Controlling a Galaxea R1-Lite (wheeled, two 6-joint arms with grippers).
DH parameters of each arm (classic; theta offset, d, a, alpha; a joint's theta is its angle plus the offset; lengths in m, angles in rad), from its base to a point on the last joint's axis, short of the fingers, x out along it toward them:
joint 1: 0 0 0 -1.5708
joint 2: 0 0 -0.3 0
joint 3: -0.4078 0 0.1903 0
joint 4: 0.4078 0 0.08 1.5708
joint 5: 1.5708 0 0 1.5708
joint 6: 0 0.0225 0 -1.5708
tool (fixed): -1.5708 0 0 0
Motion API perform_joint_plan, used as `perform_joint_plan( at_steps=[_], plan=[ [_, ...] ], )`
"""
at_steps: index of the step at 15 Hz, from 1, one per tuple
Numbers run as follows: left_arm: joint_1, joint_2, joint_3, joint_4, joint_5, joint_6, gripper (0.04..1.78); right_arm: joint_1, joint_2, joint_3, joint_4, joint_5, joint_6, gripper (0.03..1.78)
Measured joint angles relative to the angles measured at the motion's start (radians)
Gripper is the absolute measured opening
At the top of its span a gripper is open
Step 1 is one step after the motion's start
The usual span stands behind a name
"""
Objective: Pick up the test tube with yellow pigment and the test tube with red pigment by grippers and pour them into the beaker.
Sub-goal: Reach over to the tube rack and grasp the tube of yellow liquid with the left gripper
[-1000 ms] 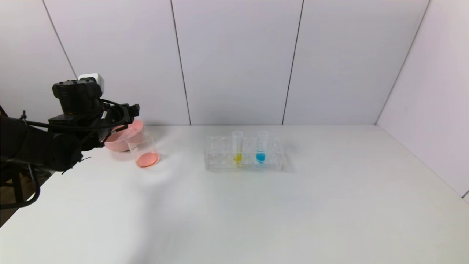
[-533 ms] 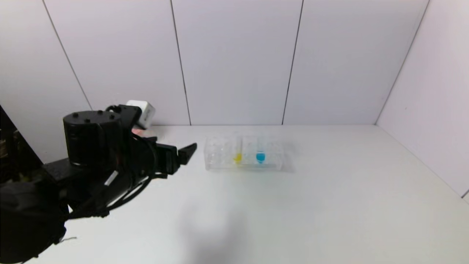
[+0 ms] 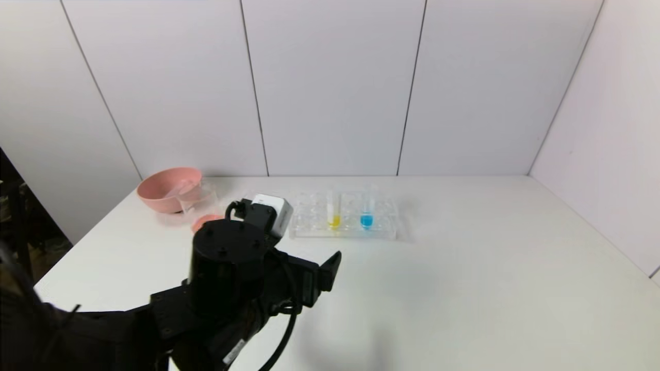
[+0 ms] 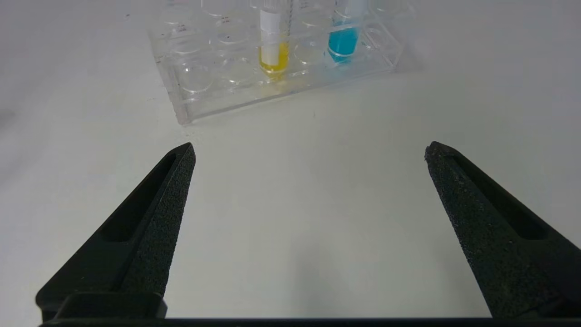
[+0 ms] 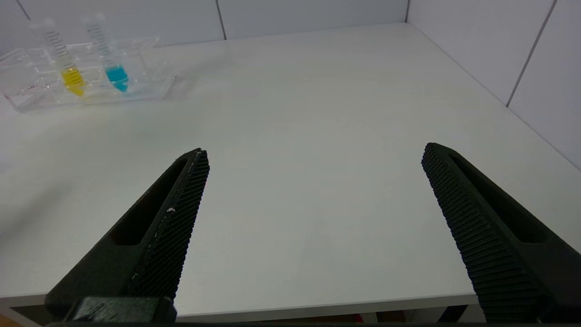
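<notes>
Right now the left gripper [image 4: 308,150] hangs low over the table [image 3: 464,288] with its two jaws spread wide and nothing between them, pointing at the clear rack [image 3: 344,220]. The test tube with yellow pigment [image 3: 334,210] stands upright in that rack, and a tube with blue liquid [image 3: 366,208] stands just beside it. No tube with red pigment shows in the rack; the beaker [image 3: 200,205] on the robot's left, next to the pink bowl [image 3: 167,188], already has pink-red liquid at its bottom, so I think the red part is done and the yellow tube is next. To do this step well, the gripper should line up so the yellow tube sits in the middle of the gap, close on the bare upper part, and lift straight up so the rack does not tip and the blue tube is not bumped. The right gripper [image 5: 313,152] waits near the front edge of the table, jaws wide apart and empty. The head view shows the beaker and bowl, which neither wrist view shows. The left wrist view shows the white band on the yellow tube and the empty wells. The right wrist view shows the lines marked up both tubes.
</notes>
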Motion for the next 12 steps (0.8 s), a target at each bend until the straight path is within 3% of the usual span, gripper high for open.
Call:
perform_joint_plan(
  at_steps=[4,12],
  plan=[
    [0.003,0.207,-0.223,-0.115,0.211,0.108,1.76,0.0,0.0,0.0,0.0,0.0,0.0,1.71],
    [0.011,0.401,-0.491,-0.066,0.27,0.156,1.76,0.0,0.0,0.0,0.0,0.0,0.0,1.71]
  ],
)
